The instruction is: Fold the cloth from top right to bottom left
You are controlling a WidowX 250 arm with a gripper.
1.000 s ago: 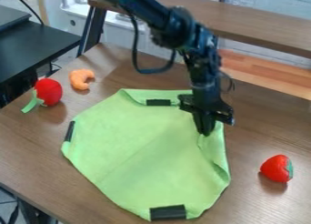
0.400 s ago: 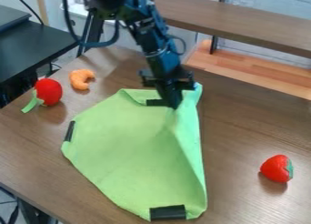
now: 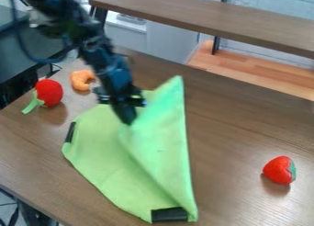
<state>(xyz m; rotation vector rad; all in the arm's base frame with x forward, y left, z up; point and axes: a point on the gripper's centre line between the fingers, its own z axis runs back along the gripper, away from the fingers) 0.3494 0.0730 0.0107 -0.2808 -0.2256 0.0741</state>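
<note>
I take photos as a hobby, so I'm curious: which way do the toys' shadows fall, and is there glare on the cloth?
In the camera view, shadows of the strawberry and the round red toy fall on the table toward the picture's bottom; the cloth looks matt, without harsh glare.

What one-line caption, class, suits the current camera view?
Black gripper holding a green cloth partly folded over itself, a toy strawberry lying at right.

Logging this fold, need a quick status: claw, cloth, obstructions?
Claw over cloth's upper part. Cloth partly folded, right side raised, peak standing up. Strawberry off to the right, apart from cloth, not in the way.
</note>
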